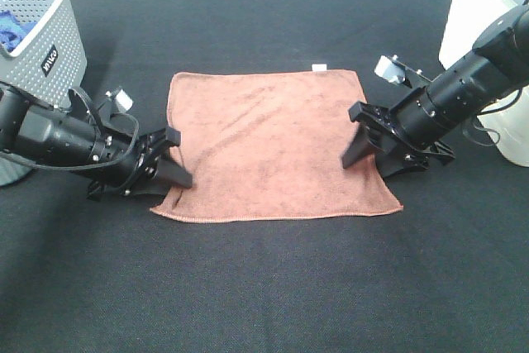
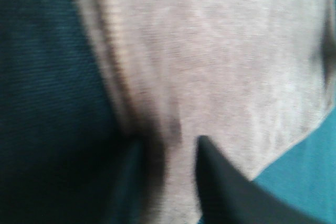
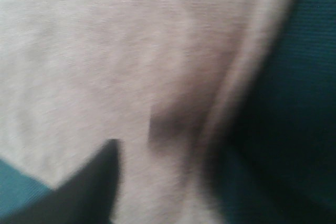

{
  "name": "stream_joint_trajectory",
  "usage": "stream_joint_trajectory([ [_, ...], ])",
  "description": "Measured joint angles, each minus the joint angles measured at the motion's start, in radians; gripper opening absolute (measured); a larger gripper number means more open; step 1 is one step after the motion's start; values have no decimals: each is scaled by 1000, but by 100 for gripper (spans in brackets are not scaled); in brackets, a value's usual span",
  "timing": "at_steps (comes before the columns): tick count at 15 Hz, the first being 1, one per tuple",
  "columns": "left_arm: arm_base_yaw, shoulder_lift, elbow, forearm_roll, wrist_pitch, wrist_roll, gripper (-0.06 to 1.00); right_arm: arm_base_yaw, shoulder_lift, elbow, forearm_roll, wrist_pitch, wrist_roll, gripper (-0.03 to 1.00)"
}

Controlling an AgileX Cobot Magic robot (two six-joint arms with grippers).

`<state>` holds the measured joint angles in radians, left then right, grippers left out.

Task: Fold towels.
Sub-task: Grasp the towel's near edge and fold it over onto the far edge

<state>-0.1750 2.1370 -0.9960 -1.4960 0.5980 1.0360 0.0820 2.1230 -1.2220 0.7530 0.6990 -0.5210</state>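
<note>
Jaws both apart, astride opposite side edges of flat rust towel [image 1: 273, 146]

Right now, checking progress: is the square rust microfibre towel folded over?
No, the square rust microfibre towel lies spread flat on the black tabletop.

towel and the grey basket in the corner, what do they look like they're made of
The towel looks like soft microfibre or terry cloth: matte rust-brown, with a fuzzy nap, gentle wrinkles and a stitched hem. The basket looks like rigid moulded plastic: grey walls with a regular perforated pattern, a smooth pale rim and a small label.
</note>
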Motion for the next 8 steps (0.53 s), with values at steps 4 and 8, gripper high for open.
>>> stream_joint_trajectory([
  [4, 0, -11, 0, 40, -8, -22, 0, 0, 5, 3, -47, -43, 96, 0],
  [8, -2, -99, 5, 332, -9, -259, 0, 0, 3, 9, -81, 54, 151, 0],
])
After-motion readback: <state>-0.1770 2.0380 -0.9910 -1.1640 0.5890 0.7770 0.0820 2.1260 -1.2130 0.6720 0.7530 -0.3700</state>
